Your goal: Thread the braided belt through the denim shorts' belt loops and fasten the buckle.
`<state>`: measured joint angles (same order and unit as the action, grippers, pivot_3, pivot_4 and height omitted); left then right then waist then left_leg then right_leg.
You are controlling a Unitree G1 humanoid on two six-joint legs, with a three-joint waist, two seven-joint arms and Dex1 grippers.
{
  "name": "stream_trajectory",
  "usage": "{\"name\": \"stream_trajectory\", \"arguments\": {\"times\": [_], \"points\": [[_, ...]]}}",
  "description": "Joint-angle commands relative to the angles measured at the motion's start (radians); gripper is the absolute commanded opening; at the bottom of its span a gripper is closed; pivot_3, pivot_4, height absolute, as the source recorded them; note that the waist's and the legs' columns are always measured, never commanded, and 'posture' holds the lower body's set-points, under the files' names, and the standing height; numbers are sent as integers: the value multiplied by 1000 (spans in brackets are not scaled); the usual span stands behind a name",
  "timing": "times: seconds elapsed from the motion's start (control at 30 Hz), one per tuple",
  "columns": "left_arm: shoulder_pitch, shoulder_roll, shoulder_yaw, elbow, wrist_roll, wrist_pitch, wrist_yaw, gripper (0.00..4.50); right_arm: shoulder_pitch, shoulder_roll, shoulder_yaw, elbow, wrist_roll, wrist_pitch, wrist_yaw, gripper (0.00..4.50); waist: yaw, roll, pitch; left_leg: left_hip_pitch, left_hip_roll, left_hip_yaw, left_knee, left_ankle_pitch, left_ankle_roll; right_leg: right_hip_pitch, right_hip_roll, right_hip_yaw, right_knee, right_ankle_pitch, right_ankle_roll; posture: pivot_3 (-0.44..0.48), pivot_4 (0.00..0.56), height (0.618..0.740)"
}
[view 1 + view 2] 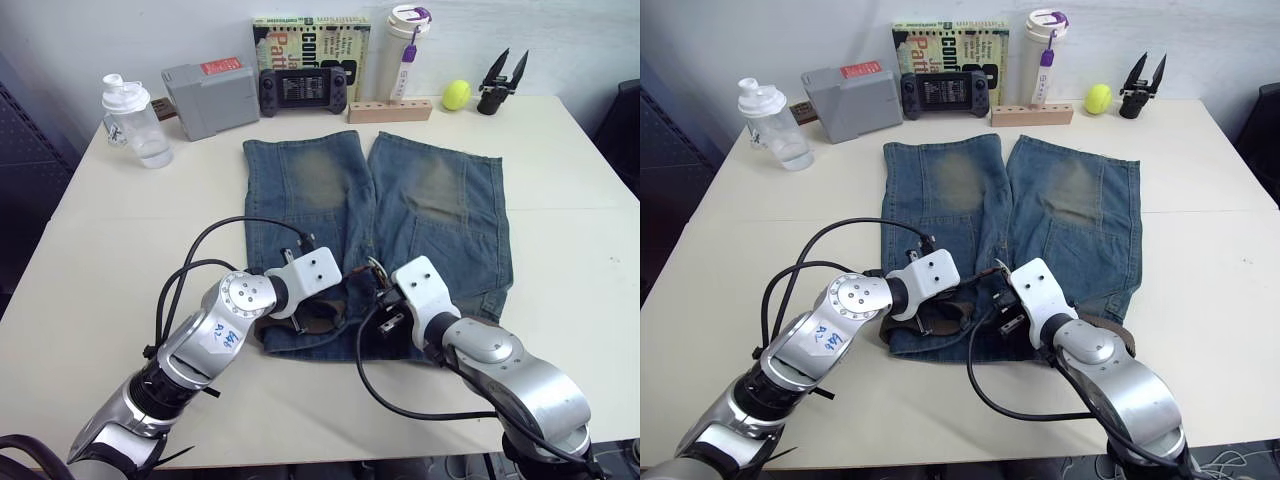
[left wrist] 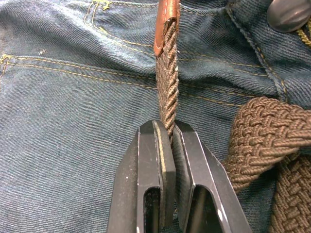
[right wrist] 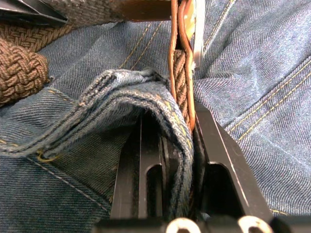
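The dark-brown braided belt (image 2: 167, 87) is pinched edge-on between the left gripper's (image 2: 166, 133) black fingers, its reddish leather tip just beyond them. A fold of the faded blue denim shorts' (image 1: 420, 200) waistband is clamped by the right gripper (image 3: 167, 121), belt alongside. More belt is coiled beside the left gripper.

One denim shorts (image 1: 375, 230); one braided belt (image 2: 167, 82); two bottles (image 1: 135, 120) (image 1: 400, 50); one ball (image 1: 457, 95).
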<state>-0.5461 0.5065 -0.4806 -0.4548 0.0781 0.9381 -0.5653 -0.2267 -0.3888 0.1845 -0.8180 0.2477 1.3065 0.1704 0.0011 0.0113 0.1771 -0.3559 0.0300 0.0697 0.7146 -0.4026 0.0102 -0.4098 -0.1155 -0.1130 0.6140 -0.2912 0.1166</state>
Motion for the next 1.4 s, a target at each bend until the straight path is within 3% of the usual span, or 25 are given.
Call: {"name": "stream_trajectory", "arguments": {"times": [0.03,1.0,1.13,1.4], "points": [[-10,-12,-7,-6,2,8,-3,0,7,1,24,-37,8,-17,8,26,0,0,0,0,0,0,0,0,0,0,0,0,0,0,0,0,150,731],[50,-49,98,-87,-58,-95,-23,0,35,23,-25,6,27,-17,54,26,0,0,0,0,0,0,0,0,0,-1,0,0,1,0,0,0,150,731],[65,-54,87,-54,-62,-122,-29,0,24,-22,10,-24,44,-35,95,26,0,0,0,0,0,0,0,0,0,-1,0,0,1,0,0,0,150,731],[0,-153,47,77,-36,-214,-5,0,23,-120,161,-45,43,-52,141,26,1,-1,0,0,0,0,0,0,0,-1,0,0,2,0,0,0,150,731]]}}
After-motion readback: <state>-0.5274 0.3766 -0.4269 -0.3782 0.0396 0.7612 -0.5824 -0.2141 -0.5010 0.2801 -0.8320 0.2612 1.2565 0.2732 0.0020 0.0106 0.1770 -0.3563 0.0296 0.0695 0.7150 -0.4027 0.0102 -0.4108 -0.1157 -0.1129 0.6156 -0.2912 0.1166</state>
